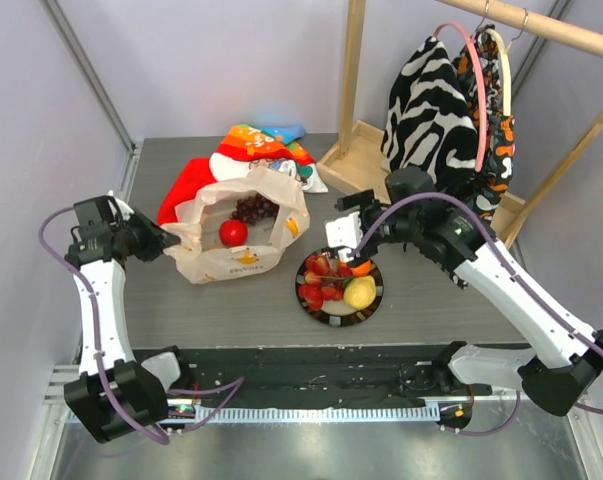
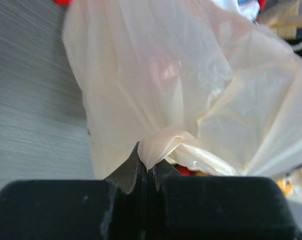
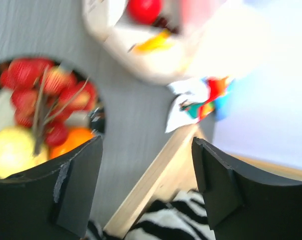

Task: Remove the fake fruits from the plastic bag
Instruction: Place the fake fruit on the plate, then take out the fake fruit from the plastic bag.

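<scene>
The left end effector (image 2: 148, 172), pressed together, pinches the plastic bag (image 1: 231, 262) at its nine o'clock edge. A red apple (image 1: 233, 232) and grapes (image 1: 253, 208) lie inside. The right end effector (image 3: 146, 165), spread and empty, hangs over the plate (image 1: 378, 300) at the bag's four o'clock, which holds cherries (image 1: 319, 275), a lemon (image 1: 359, 292) and an orange (image 1: 361, 268). The next move likely calls for reaching into the bag for the apple.

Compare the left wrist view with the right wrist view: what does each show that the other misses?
Left wrist only: the left gripper shut on a pinched fold of the plastic bag. Right wrist only: the open right gripper, the plate holding cherries, lemon and orange, plus the red apple in the bag. Both: the bag and the grey table.
</scene>
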Robot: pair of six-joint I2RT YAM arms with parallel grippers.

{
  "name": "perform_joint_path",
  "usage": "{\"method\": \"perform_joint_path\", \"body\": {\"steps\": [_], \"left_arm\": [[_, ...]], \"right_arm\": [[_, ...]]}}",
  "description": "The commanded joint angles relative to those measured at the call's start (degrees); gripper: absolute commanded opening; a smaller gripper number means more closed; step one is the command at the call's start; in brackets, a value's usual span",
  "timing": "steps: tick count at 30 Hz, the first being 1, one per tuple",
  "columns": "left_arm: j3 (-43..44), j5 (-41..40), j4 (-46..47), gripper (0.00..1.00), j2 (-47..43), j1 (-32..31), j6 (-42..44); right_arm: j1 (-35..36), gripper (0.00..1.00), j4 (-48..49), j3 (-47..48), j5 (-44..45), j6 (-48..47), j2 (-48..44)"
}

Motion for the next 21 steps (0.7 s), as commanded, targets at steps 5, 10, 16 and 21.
{"method": "perform_joint_path", "body": {"steps": [5, 10, 16, 21], "left_arm": [[-3.3, 25.3, -20.0, 0.00, -4.9, 0.5, 9.2], [-0.1, 20.1, -27.5, 0.00, -7.3, -1.0, 13.2], [2.3, 16.2, -27.0, 0.00, -8.3, -1.8, 12.6], [2.5, 16.8, -26.9, 0.00, -7.9, -1.8, 14.3]], "right_arm": [[4.9, 0.65, 18.8, 12.6, -7.2, 28.6, 13.7], [13.0, 0.46, 27.4, 15.3, -9.3, 38.8, 24.7], [14.9, 0.39, 39.8, 15.0, -5.2, 50.9, 35.9], [14.9, 0.67, 43.5, 17.3, 4.7, 57.1, 42.8]]}}
